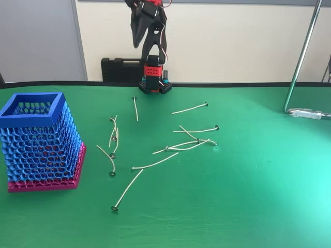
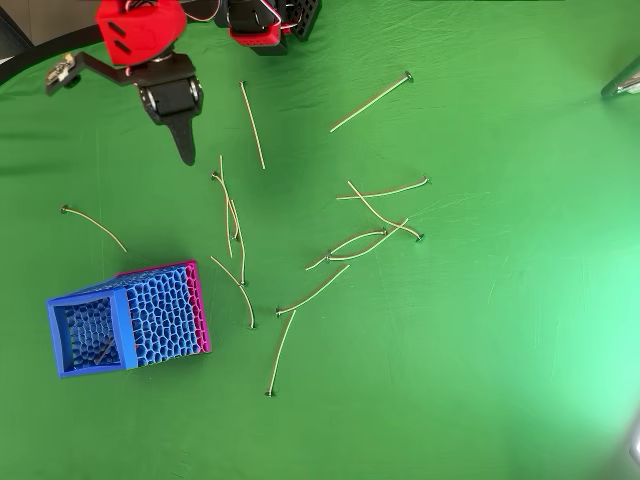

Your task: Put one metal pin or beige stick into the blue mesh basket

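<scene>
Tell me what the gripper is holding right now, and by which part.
Nothing. The gripper hangs above the green table with its jaws together and nothing between them; the pins lie loose on the cloth.

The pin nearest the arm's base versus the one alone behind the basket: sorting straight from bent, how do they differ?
The pin near the arm's base is nearly straight; the lone pin bows. The first lies close to other pins, the second apart, beyond the basket. Both are thin, pale and flat on the cloth.
</scene>
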Tool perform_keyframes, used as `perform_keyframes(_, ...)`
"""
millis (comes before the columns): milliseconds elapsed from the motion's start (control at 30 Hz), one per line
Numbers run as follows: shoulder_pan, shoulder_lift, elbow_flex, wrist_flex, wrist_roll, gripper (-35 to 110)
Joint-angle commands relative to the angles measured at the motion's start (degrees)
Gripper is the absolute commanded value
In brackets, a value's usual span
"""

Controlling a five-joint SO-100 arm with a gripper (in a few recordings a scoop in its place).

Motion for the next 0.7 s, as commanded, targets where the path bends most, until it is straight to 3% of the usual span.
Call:
perform_keyframes(0,-1.23,9.05,18.81,-6.86,4.48,1)
perform_keyframes(267,-2.55,30.94,49.48,-20.39,14.15,1)
perform_keyframes(667,-3.96,45.79,70.14,-27.95,19.60,1)
